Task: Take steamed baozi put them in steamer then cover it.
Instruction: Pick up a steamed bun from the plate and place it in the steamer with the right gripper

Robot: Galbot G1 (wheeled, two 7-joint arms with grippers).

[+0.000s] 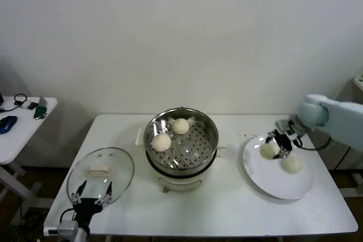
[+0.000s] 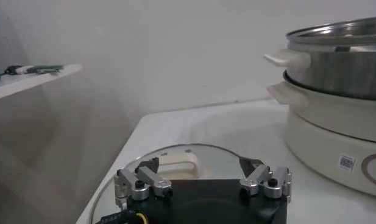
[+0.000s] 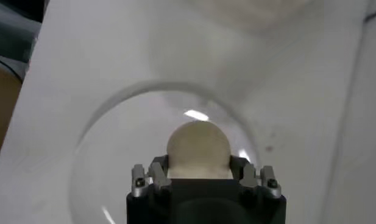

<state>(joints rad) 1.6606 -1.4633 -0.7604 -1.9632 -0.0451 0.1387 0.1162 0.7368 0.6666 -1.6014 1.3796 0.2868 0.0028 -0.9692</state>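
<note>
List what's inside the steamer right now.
Two baozi sit on the perforated tray inside the steamer, toward its rear-left. Rest of tray shows bare. The cover is off, lying on the table. Below the tray is hidden.

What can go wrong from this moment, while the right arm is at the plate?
The right end effector holds a bun above the plate; squeezing could dent the soft dough. The second bun lies on the plate and may get knocked. The left end effector hangs open at the glass lid, which lies near the table's front corner and could be pushed off.
</note>
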